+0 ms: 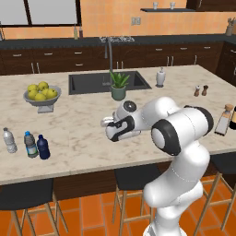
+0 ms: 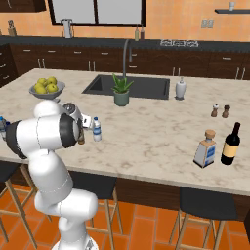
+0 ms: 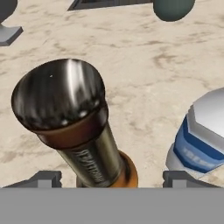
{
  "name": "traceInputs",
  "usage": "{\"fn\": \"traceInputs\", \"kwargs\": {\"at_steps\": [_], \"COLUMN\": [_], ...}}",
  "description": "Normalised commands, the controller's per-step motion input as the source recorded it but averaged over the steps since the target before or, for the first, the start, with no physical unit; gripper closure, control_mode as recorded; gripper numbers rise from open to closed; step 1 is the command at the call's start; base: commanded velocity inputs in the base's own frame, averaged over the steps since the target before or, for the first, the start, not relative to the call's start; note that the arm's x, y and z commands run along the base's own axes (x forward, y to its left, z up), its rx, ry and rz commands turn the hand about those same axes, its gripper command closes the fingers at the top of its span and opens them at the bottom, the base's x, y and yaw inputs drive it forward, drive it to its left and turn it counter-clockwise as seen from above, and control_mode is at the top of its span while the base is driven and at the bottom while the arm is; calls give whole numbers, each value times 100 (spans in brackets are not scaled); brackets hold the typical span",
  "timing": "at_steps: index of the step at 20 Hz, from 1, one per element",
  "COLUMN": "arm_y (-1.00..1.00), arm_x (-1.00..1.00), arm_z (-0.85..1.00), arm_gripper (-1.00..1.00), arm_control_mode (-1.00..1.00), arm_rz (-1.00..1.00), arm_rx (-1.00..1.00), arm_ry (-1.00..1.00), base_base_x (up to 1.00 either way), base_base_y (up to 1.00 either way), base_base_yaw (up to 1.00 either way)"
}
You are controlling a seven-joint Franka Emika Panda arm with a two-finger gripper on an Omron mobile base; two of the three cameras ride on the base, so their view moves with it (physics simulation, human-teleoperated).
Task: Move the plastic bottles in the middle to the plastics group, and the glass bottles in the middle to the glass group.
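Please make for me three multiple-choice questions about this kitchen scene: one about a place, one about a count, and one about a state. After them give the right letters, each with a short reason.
1. What stands between the fingers of the end effector?
A. a brown bottle
B. a cup
C. a spoon

2. How many small bottles stand together at the left end of the counter, in front of the fruit bowl?
A. one
B. three
C. six

3. How is the end effector?
A. shut on nothing
B. shut on the bottle
C. open

1 A: the hand view shows its dark cap and brown body between the two tips.
2 B: a greyish one, a blue-capped one, a navy one.
3 C: a gap shows on each side of the bottle.
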Motion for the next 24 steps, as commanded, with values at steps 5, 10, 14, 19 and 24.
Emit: {"fn": "traceInputs", "kwargs": {"at_steps": [5,10,14,19,24], "arm_y": [0,-1,-15,-52,-96], "arm_x": [0,-14,-80,-59,-12], "arm_z": [5,21,61,61,61], "arm_gripper": [100,100,100,100,100], "arm_control_mode": [-100,-100,-100,-100,-100], "arm_rz": [0,0,0,0,-1], "arm_rx": [0,0,0,0,0], "arm_ry": [0,-2,-12,-1,9], "base_base_x": [0,0,0,0,0], "base_base_y": [0,0,0,0,0], "base_base_yaw": [0,0,0,0,0]}}
